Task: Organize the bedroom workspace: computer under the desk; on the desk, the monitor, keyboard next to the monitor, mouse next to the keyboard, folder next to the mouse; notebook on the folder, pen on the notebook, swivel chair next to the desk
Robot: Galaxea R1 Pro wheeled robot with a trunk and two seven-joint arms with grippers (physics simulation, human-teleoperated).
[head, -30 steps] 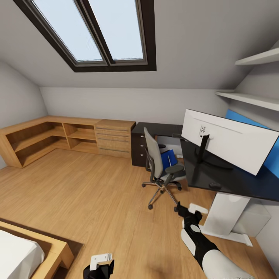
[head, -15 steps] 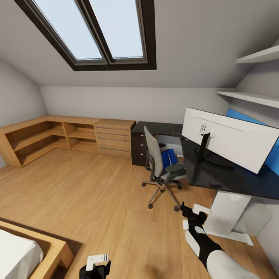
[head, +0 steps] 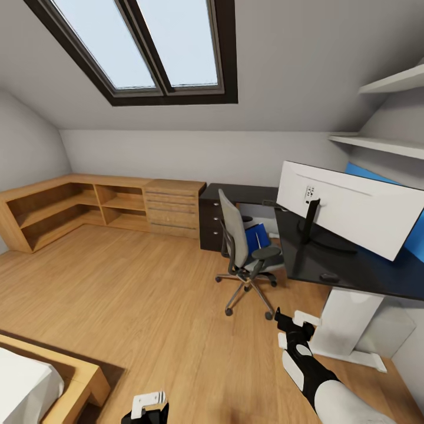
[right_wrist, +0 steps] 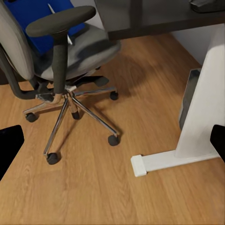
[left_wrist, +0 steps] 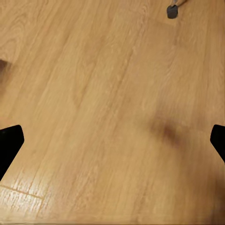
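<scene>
Blue flat folder point(head: 257, 240) rests on grey swivel chair point(head: 238, 247), awaiting transfer to black desk point(head: 353, 268); both grippers spread, empty.

Swivel chair point(head: 244, 259): grey seat/back, black armrests, chrome 5-star base on casters; upright, centre-right of head frame, just beside desk point(head: 353, 268) edge, back toward room.

Folder point(head: 257, 238): blue, on chair seat, leaning vs backrest; also upper left in right wrist view point(right_wrist: 33, 11).

Desk: black top, white leg, right side of frame.

Monitor point(head: 347, 209): wide, white back, black stand, upright on desk.

Mouse point(head: 328, 277): small dark shape on desk near front edge, apart from monitor stand.

Computer point(head: 391, 330): grey box under desk, lower right.
</scene>
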